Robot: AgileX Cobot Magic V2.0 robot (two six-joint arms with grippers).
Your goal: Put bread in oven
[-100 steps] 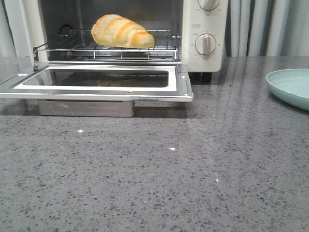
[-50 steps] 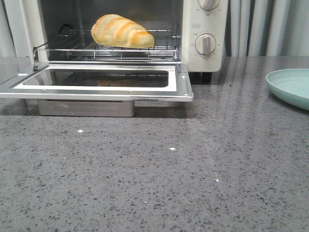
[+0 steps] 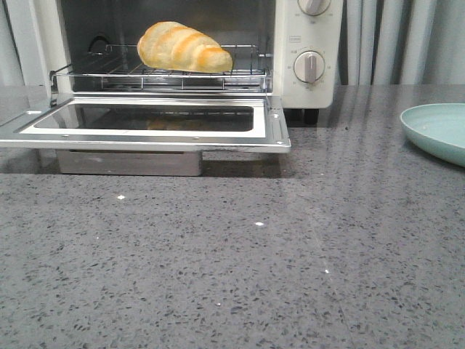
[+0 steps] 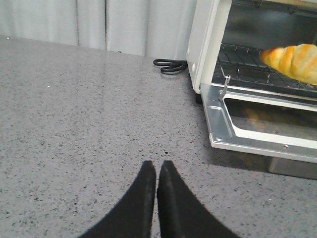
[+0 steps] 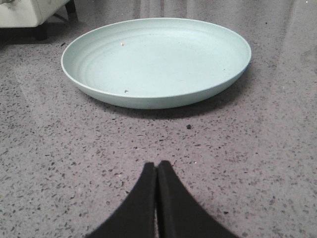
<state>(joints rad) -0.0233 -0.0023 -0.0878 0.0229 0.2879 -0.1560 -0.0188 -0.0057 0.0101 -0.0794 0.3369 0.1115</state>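
Glossy speckled stone countertop [image 3: 290,276]; shiny metal oven [image 3: 276,138] door frame.

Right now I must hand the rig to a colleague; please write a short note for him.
Left gripper: shut, empty, above bare counter beside the oven.
Right gripper: shut, empty, facing the plate, which is empty.
Bread: lying on the oven's wire rack.
Done: bread is in the oven.
Left: the door is folded down open; close it if that is wanted.

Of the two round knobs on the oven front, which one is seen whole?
The lower knob is seen whole, its pointer bar upright. The upper knob is cut off by the picture's top edge.
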